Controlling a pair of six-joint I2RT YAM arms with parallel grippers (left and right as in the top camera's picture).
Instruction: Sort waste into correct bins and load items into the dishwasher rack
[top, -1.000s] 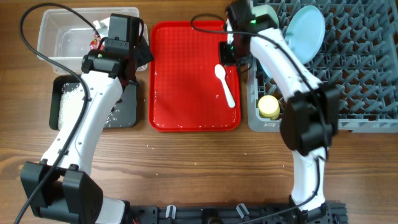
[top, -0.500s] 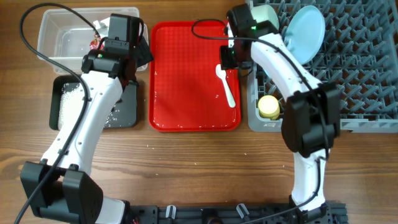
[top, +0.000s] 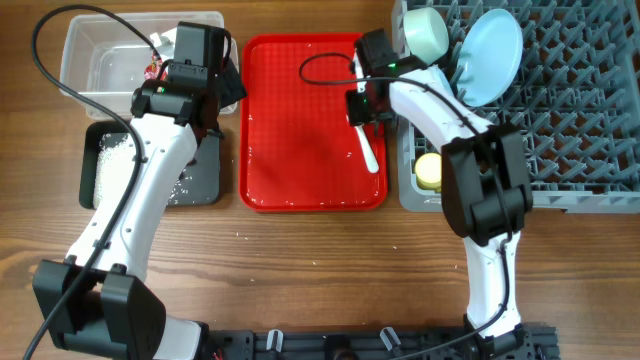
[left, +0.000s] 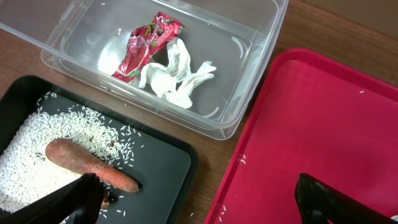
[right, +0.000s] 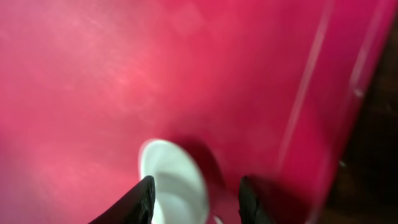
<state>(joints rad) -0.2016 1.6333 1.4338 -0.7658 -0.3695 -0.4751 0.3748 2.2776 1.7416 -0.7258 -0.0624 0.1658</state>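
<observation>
The white plastic spoon lies on the red serving tray. My right gripper is open and low over the spoon's bowl, fingers on either side. My left gripper is open and empty, above the gap between the black tray and the red tray. The clear tub holds the red-and-white wrapper and white paper scrap. The black tray holds rice, the carrot-like stick and a brown chunk. In the grey rack are the blue plate, pale bowl and yellow cup.
A few rice grains lie on the red tray's left edge and on the wood in front of the trays. The rack's left wall stands right beside the red tray's right rim.
My right gripper has moved down onto the spoon's bowl end. The left arm has not moved.
</observation>
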